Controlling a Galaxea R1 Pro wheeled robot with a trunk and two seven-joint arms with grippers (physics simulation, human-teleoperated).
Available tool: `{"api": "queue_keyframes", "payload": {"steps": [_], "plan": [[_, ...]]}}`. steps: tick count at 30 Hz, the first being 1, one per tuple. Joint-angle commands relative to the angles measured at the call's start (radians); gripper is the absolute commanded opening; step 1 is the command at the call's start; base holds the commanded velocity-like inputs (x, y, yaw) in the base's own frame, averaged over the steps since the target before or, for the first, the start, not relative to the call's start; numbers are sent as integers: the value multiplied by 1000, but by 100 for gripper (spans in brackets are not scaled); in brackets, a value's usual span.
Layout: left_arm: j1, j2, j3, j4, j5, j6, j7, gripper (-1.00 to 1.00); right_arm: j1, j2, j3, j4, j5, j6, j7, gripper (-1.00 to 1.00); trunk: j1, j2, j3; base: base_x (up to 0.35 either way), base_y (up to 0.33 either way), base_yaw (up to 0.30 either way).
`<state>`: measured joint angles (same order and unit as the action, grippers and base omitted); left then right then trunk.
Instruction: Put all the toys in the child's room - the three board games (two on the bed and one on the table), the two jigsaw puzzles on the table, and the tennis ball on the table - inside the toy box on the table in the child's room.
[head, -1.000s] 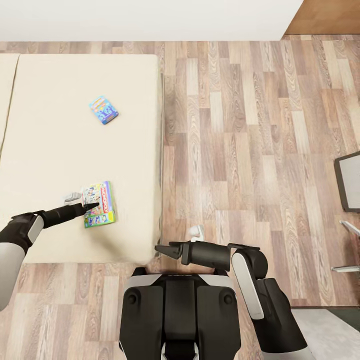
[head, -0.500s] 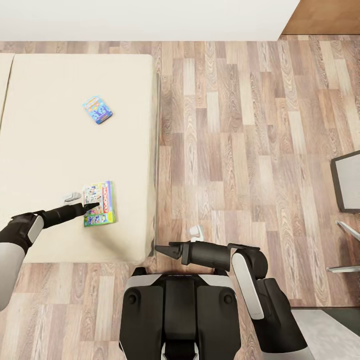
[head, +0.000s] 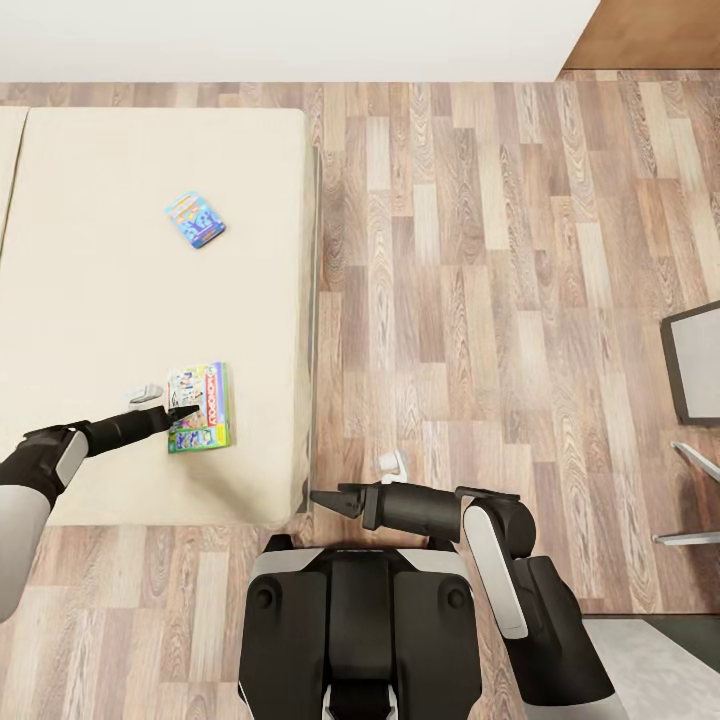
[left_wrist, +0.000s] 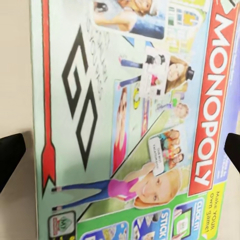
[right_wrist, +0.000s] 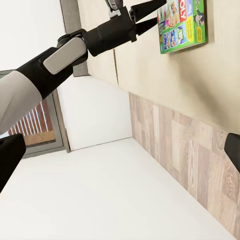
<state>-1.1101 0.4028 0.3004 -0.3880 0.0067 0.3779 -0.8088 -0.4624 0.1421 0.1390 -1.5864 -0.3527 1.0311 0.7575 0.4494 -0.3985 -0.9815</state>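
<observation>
Black-and-grey arms, dark glossy trunk

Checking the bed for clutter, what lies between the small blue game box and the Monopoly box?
Nothing: in the head view, only bare mattress lies between the small blue game box and the Monopoly box.

Wood-plank floor (head: 480, 300) in mixed brown and grey tones, planks running away from the camera. Plain white wall (head: 300, 40) along the far side, brown panel (head: 660, 30) at its right end. Dark-framed window (right_wrist: 42, 127) with slats beside white wall in right wrist view. Grey-framed furniture piece (head: 697, 362) at right edge. Even, soft light.
</observation>
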Motion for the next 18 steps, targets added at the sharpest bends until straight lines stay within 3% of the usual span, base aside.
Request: {"api": "queue_keyframes", "payload": {"steps": [1,11,18], "plan": [[-1,-1,5,0,0,10,-4,100,0,1,-1,0,3,4,5,100,1,-2,-1,0,0,0],[-1,-47,-1,-24,-2,17,-9,100,0,1,-2,0,3,4,5,100,1,-2,-1,0,0,0],[-1,-61,-3,-33,-2,25,-9,100,-1,-1,-4,0,4,4,5,100,1,-2,-1,0,0,0]]}}
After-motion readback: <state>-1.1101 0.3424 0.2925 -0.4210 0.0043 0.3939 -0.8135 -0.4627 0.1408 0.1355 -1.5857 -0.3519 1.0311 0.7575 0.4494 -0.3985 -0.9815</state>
